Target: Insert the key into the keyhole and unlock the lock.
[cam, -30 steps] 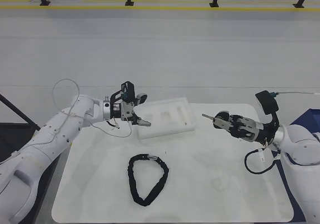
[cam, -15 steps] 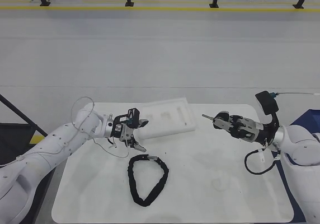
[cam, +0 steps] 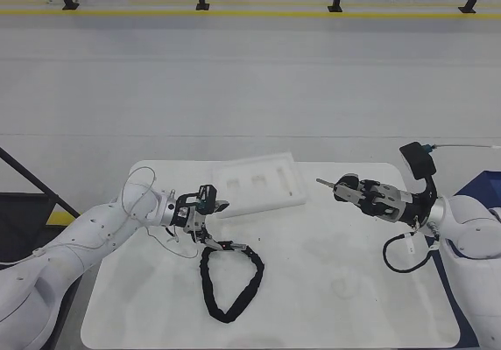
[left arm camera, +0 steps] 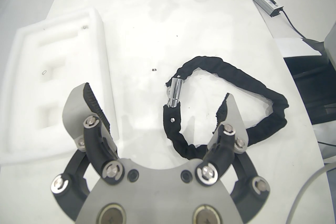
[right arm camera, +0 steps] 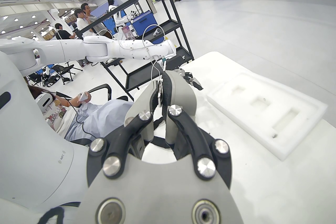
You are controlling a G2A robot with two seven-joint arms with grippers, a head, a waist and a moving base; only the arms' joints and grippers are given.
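Lock cylinder (left arm camera: 174, 93), silver, lies on the table (cam: 347, 289) just ahead of the left gripper (left arm camera: 157, 95). From the wrist view we see it between the two fingertips. We log that gripper's jaws spread wide, holding nothing. The black sleeved chain (cam: 230, 282) loops from both cylinder ends, and the foam tray (cam: 264, 182) sits just beside the gripper. Well apart, the right gripper (cam: 336, 186) is pinched closed on the key (cam: 322, 182), tip toward the tray.
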